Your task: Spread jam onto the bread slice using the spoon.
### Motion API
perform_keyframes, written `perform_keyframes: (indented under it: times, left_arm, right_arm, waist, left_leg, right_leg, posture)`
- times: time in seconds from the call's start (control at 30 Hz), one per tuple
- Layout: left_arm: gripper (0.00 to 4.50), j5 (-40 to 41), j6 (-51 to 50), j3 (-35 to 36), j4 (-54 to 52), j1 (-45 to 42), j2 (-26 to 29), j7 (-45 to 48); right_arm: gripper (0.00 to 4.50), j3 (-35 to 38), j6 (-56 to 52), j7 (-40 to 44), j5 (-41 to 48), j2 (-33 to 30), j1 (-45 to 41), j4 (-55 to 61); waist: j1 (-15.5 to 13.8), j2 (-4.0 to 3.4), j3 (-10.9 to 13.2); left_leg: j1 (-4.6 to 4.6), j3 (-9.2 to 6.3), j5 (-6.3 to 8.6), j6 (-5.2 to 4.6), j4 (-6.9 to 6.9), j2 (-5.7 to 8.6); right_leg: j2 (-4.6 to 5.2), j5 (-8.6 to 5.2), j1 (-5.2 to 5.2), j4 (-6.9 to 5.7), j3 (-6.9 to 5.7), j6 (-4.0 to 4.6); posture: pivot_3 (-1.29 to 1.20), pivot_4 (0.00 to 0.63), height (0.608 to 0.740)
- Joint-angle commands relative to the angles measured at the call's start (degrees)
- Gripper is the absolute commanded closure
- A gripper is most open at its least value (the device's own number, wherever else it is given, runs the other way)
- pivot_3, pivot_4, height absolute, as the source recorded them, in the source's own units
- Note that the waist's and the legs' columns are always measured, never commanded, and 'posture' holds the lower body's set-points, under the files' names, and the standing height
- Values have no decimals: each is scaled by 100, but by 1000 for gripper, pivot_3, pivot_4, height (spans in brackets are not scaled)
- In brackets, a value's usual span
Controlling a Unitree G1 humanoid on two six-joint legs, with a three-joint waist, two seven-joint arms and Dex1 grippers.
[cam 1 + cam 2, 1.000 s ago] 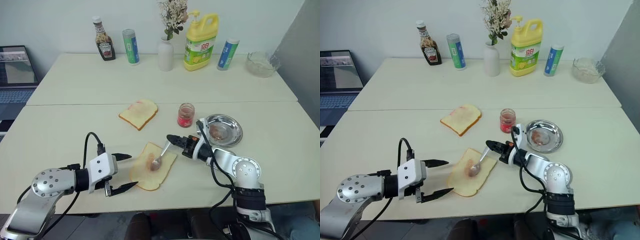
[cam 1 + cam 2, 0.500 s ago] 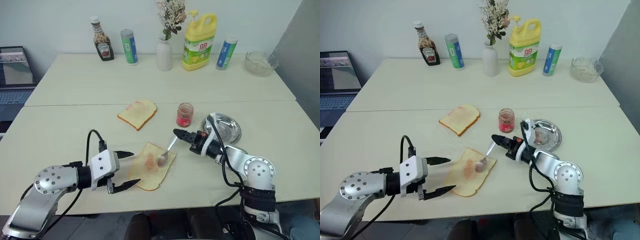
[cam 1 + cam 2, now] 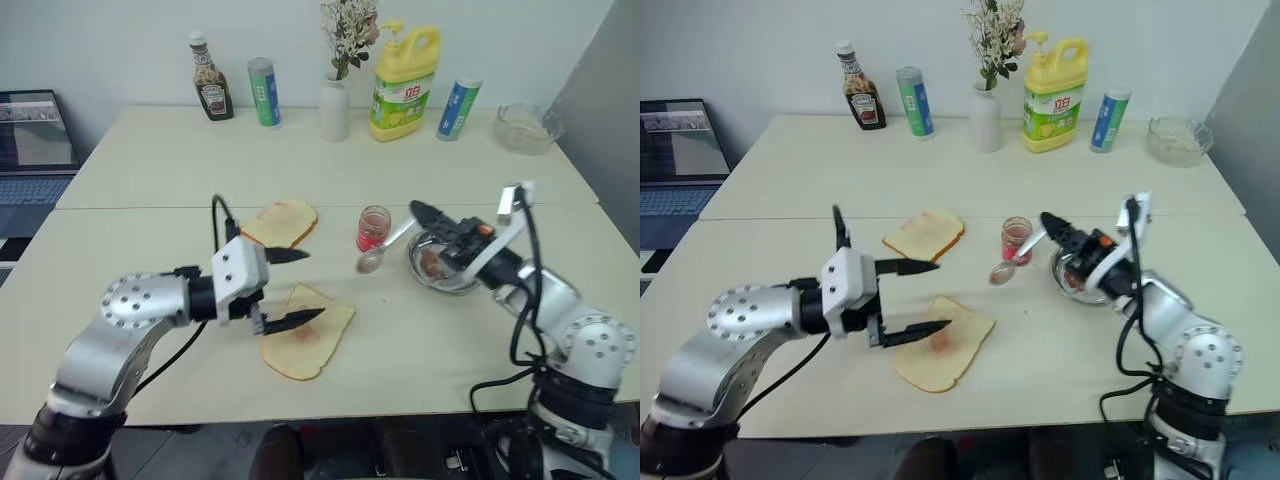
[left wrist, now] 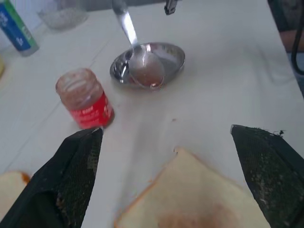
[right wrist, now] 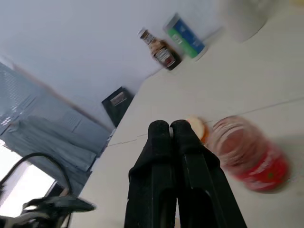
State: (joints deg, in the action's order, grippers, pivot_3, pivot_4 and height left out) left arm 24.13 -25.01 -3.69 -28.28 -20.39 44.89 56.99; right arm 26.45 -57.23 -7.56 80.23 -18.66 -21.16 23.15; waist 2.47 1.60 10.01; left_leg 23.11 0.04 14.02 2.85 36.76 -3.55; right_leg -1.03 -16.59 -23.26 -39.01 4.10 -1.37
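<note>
- My right gripper (image 3: pixel 420 211) clamps the spoon (image 3: pixel 383 248) beside the jam (image 3: pixel 372 229); my left gripper (image 3: pixel 296 286) gapes empty above the bread slice (image 3: pixel 312 340).
- Next, probably: lay the spoon in the silver dish and let go.

My desk (image 3: pixel 150 170) is a pale cream colour. The bread slice (image 3: pixel 318 338) is light tan with a golden-brown crust and a pink smear in the middle. The jam (image 3: pixel 373 229) is red-pink in a clear jar with a red label. The spoon (image 3: pixel 385 248) is shiny silver. The dish (image 3: pixel 440 268) is shiny silver too. My left end effector (image 3: pixel 298 286) has black fingers on a white block. My right end effector (image 3: pixel 422 212) is black. At the top of the frame, the big bottle (image 3: pixel 404 72) is yellow with a green label, the vase (image 3: pixel 334 110) is white, and the sauce bottle (image 3: pixel 211 77) is brown.
</note>
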Motion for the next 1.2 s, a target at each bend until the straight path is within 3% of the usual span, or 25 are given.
perform_keyframes:
  times: [0.03, 0.3, 0.63, 0.87, 1.2]
  left_arm:
    - [0, -346, -169, -475, 66, -465, -10, -10]
    - [0, -412, -631, -1039, 204, -1253, -582, -127]
    - [0, -805, -533, -1507, 533, -1594, -1080, -188]
    - [0, -812, -675, -1466, 474, -1620, -1204, -264]
    - [0, -824, -688, -1463, 517, -1630, -1284, -353]
  right_arm:
    - [4481, 421, 435, 88, -34, -367, 248, 23]
    - [4481, 550, 1084, 728, -777, -763, 654, -798]
    - [4481, 139, 2340, 1701, -2500, -544, 47, -2878]
    - [4481, 174, 2370, 2103, -2861, -618, -66, -3517]
    - [4481, 189, 2322, 2118, -3055, -513, 17, -3383]
  waist:
    - [-7, 0, 0]
    - [70, -3, 0]
    - [55, -8, 2]
    - [31, -9, 1]
    - [30, -9, 0]
  left_leg:
    - [0, 2, 0, 0, 1, 2]
    - [-6, 5, 0, -1, 1, -4]
    - [-7, 7, 0, -1, 9, -2]
    - [-6, 6, -1, 0, 10, -2]
    - [-7, 6, -1, 0, 12, -2]
  right_leg:
    - [2, -1, 1, 1, 2, -2]
    - [-7, 0, 0, -6, 9, -2]
    - [-7, 1, 4, -5, 10, -4]
    - [-5, 2, 4, -6, 9, -4]
    - [-5, 2, 7, -8, 9, -4]
  posture:
    - [0, 150, 740]
    - [0, 150, 740]
    - [0, 150, 740]
    - [0, 150, 740]
    - [0, 150, 740]
